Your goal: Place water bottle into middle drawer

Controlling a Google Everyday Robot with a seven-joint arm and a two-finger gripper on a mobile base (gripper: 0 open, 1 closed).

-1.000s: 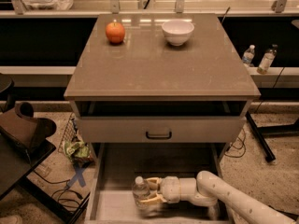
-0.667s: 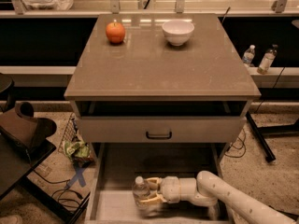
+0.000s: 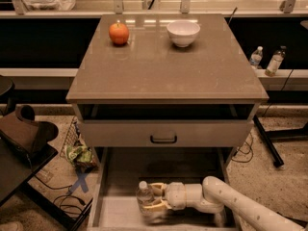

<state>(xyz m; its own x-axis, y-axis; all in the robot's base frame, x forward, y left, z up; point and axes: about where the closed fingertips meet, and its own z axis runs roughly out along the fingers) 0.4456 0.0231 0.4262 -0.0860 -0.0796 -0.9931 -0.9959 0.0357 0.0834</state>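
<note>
The water bottle [image 3: 144, 197], clear plastic with a white cap, stands roughly upright inside the middle drawer [image 3: 102, 196], a long pulled-out tray with a dull brown floor and pale grey side walls, near its front. My gripper [image 3: 153, 197] reaches in from the lower right on a white arm. Its pale yellow fingers [image 3: 157, 186] are opening around the bottle's body. The bottle's lower part is blurred and partly hidden by the fingers.
A drawer with a grey front and black handle [image 3: 163, 139] sits above, slightly open. On the cabinet top are an orange fruit [image 3: 118, 33] and a white bowl [image 3: 183, 33]. Two small bottles [image 3: 265, 59] stand on the right ledge. A dark chair [image 3: 24, 143] and green packet [image 3: 79, 155] lie left.
</note>
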